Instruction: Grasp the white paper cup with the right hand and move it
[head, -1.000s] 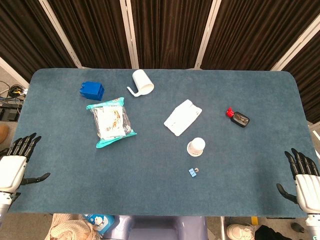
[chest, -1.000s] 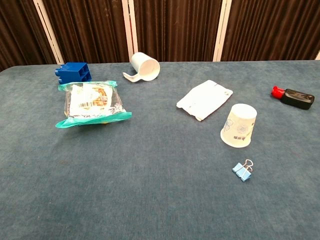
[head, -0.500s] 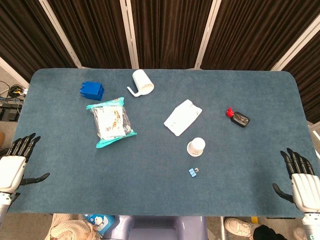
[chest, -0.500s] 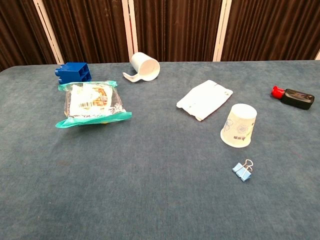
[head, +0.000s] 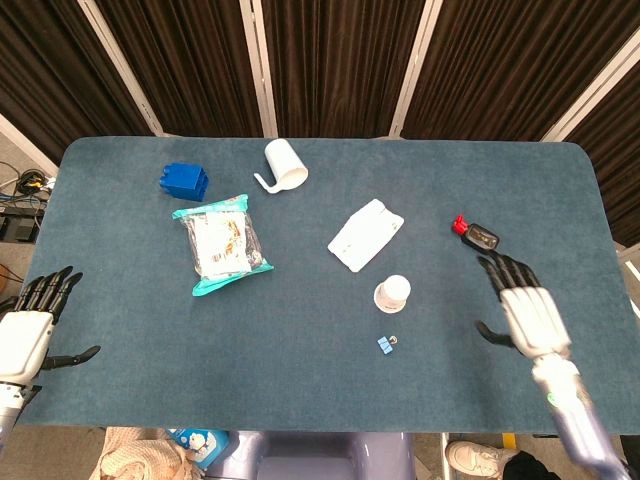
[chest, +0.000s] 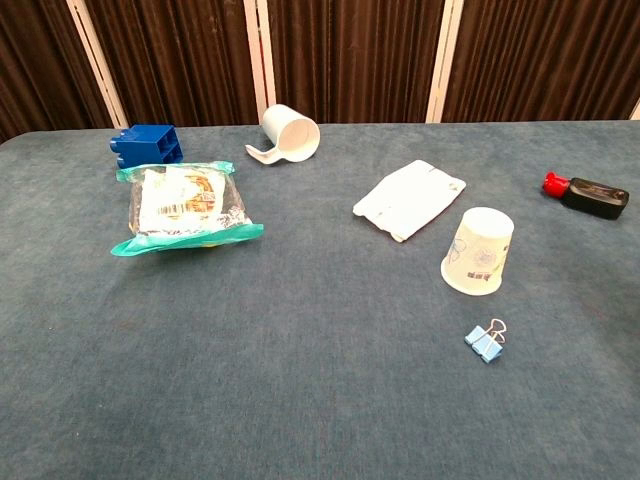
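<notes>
Room: dark brown curtains (head: 330, 60) with pale vertical strips hang behind the far edge; cables lie on the floor at the left in the head view.
Surface: blue-grey carpeted tabletop (head: 300, 380) with rounded corners, filling both views.
White paper cup (head: 392, 293): stands upside down, right of the tabletop's middle; in the chest view a faint blue print shows on its side (chest: 479, 251).
Right hand (head: 527, 312): over the tabletop at 3 o'clock from the cup, well apart from it, fingers spread wide, holding nothing; seen in the head view only.
Left hand (head: 28, 330): over the tabletop's left near edge, fingers apart, holding nothing.
Binder clip (head: 386, 344): small and blue, near the cup at 6 o'clock, not touching it.
White pouch (head: 365, 233): lies flat at 11 o'clock from the cup, just beside it.
Black bottle with red cap (head: 476, 234): lies on its side at 2 o'clock from the cup, just beyond the right hand's fingertips.
White mug (head: 284, 165): on its side near the far edge, mouth towards the near right in the chest view.
Snack bag (head: 220, 244): clear with teal edges, left of centre.
Blue block (head: 184, 181): at 11 o'clock from the snack bag, near it.
Between hand and cup: only bare tabletop.
</notes>
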